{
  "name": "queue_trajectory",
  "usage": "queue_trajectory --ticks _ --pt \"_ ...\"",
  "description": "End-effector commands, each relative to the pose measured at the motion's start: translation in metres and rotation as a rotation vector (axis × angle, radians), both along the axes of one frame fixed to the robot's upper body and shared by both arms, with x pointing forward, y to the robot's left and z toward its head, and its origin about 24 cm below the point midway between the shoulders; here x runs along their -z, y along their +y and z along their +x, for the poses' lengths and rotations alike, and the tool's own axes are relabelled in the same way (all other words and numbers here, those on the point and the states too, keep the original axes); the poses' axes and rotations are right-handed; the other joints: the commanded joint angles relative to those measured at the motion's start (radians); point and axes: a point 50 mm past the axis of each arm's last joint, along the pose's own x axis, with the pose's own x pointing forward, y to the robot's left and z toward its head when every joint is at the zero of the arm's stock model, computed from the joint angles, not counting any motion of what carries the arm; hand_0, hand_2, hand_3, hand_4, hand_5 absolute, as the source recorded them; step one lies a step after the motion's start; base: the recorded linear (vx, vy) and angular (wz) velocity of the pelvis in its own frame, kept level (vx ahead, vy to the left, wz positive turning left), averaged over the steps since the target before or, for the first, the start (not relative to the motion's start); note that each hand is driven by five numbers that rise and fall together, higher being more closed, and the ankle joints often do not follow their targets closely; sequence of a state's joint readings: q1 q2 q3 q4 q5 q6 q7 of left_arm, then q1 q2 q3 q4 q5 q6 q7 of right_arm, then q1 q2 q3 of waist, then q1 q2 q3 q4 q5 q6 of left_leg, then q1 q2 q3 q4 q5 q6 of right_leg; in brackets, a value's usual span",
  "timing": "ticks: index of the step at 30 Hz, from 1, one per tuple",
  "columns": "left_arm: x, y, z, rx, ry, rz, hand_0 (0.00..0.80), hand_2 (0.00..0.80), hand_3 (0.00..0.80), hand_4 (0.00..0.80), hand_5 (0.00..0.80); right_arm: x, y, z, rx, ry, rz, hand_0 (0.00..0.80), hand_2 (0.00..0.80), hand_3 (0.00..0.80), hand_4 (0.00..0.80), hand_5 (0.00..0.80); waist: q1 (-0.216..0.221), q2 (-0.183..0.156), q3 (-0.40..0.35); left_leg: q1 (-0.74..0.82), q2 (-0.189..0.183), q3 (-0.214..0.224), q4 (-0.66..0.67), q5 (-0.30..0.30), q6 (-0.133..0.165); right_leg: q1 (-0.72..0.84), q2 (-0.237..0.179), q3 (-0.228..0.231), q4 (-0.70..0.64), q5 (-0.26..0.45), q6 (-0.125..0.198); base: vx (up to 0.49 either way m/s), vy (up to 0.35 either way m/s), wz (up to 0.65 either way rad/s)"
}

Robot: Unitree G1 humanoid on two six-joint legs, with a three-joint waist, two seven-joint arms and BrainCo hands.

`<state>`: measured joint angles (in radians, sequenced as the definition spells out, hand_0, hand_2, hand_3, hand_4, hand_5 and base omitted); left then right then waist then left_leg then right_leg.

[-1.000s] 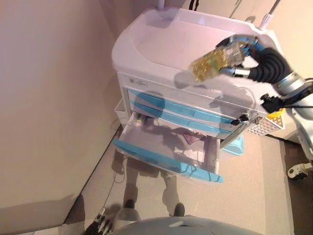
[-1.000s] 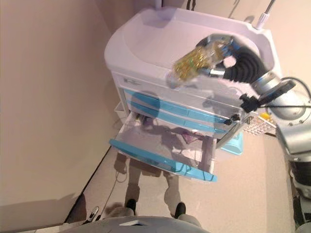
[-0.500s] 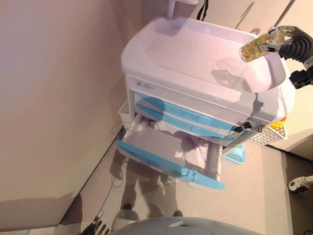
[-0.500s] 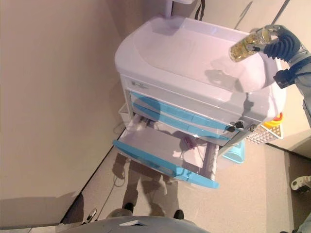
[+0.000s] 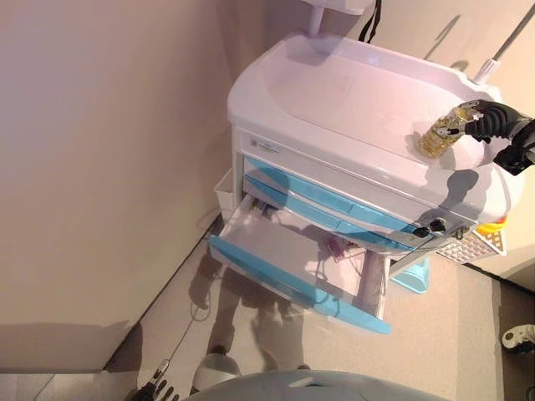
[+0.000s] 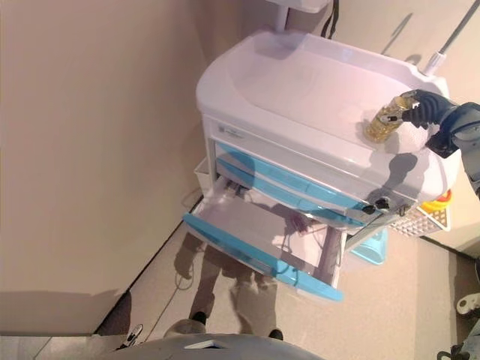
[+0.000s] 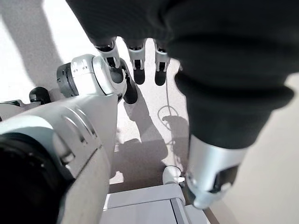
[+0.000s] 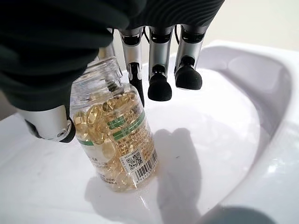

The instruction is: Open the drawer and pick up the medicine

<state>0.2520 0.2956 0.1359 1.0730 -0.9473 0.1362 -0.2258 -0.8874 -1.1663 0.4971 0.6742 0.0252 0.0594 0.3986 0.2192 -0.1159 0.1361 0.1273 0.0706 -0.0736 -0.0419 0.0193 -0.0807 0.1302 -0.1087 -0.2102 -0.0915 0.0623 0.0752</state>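
Observation:
The medicine bottle (image 8: 114,135), clear with yellow capsules and a green-striped label, stands upright on the white cart top (image 5: 351,92) near its right edge, also seen as the bottle (image 5: 439,134). My right hand (image 5: 485,119) is at the bottle's upper part, thumb (image 8: 51,126) on one side and a finger (image 8: 133,60) on the other, pinching it. The lowest drawer (image 5: 284,259) with a blue front is pulled open; a small pink item (image 5: 337,246) lies inside. My left hand (image 7: 135,60) hangs low by the floor, fingers straight.
Two blue-fronted drawers (image 5: 334,205) above the open one are closed. A white mesh basket (image 5: 472,245) hangs on the cart's right side, with a light blue bin (image 5: 410,276) on the floor below it. A beige wall (image 5: 100,167) runs along the left.
My right hand has come down with the bottle from above the cart until the bottle stands on the cart top. The camera has shifted as well.

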Motion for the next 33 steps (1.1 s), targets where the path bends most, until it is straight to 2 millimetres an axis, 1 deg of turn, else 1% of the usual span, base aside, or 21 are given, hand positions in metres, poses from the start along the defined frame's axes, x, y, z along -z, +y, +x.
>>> queue_trajectory --ticks 1,4,9,10,11,15,19,27,33 --pt "-0.008 0.021 -0.002 0.058 0.024 0.052 0.0 0.0 0.0 0.0 0.0 -0.008 0.007 0.003 -0.064 0.042 -0.126 0.8 0.8 0.8 0.8 0.8 0.035 -0.022 -0.016 -0.057 -0.02 -0.048 0.013 -0.02 0.017 0.016 -0.017 -0.068 0.088 -0.066 0.041 0.0 0.0 0.0" --pt "-0.008 0.023 -0.002 0.062 0.029 0.054 0.0 0.0 0.0 0.0 0.0 0.0 0.008 0.002 -0.077 0.076 -0.157 0.8 0.8 0.8 0.8 0.8 0.039 -0.022 -0.013 -0.056 -0.02 -0.055 0.01 -0.018 0.017 0.019 -0.013 -0.07 0.087 -0.067 0.041 0.011 -0.016 0.05" --pt "-0.009 0.024 -0.003 0.068 0.026 0.056 0.0 0.0 0.0 0.0 0.0 0.008 0.007 0.003 -0.065 0.124 -0.186 0.8 0.8 0.8 0.8 0.8 0.045 -0.022 -0.011 -0.057 -0.022 -0.061 0.009 -0.015 0.018 0.019 -0.01 -0.072 0.088 -0.068 0.04 0.002 -0.003 0.01" --pt "-0.009 0.024 -0.003 0.07 0.025 0.056 0.0 0.0 0.0 0.0 0.0 0.008 0.006 0.003 -0.063 0.127 -0.196 0.527 0.527 0.527 0.527 0.527 0.046 -0.023 -0.011 -0.057 -0.022 -0.061 0.009 -0.015 0.018 0.02 -0.009 -0.072 0.088 -0.068 0.04 0.0 0.0 0.0" --pt "-0.009 0.025 -0.003 0.071 0.024 0.055 0.0 0.0 0.0 0.0 0.0 0.008 0.005 0.002 -0.057 0.132 -0.204 0.0 0.0 0.0 0.0 0.0 0.047 -0.023 -0.01 -0.057 -0.022 -0.061 0.009 -0.014 0.018 0.021 -0.009 -0.072 0.087 -0.069 0.04 0.0 0.0 0.0" --pt "-0.009 0.023 -0.003 0.072 0.025 0.049 0.0 0.0 0.0 0.0 0.0 0.007 0.003 0.002 -0.051 0.122 -0.196 0.0 0.0 0.0 0.0 0.0 0.045 -0.022 -0.013 -0.054 -0.022 -0.06 0.006 -0.012 0.019 0.02 -0.007 -0.071 0.088 -0.067 0.04 0.0 0.0 0.0" --pt "-0.008 0.022 -0.004 0.074 0.029 0.045 0.0 0.0 0.0 0.0 0.0 -0.004 0.003 0.002 -0.033 0.053 -0.182 0.0 0.0 0.0 0.0 0.0 0.04 -0.021 -0.018 -0.05 -0.023 -0.058 0.004 -0.012 0.021 0.021 -0.007 -0.067 0.087 -0.065 0.041 0.0 0.0 0.0" --pt "-0.008 0.022 -0.005 0.068 0.027 0.042 0.0 0.0 0.0 0.0 0.0 -0.05 0.0 -0.002 0.01 -0.155 -0.136 0.0 0.0 0.0 0.0 0.0 0.025 -0.019 -0.028 -0.046 -0.023 -0.046 0.005 -0.015 0.021 0.018 -0.009 -0.059 0.087 -0.06 0.044 0.0 0.0 0.0" --pt "-0.007 0.021 -0.008 0.067 0.03 0.039 0.0 0.0 0.0 0.0 0.0 -0.085 -0.003 -0.01 0.023 -0.297 -0.107 0.0 0.0 0.0 0.0 0.0 0.011 -0.018 -0.039 -0.044 -0.022 -0.031 0.007 -0.016 0.021 0.015 -0.013 -0.054 0.085 -0.056 0.047 -0.007 0.008 -0.05"
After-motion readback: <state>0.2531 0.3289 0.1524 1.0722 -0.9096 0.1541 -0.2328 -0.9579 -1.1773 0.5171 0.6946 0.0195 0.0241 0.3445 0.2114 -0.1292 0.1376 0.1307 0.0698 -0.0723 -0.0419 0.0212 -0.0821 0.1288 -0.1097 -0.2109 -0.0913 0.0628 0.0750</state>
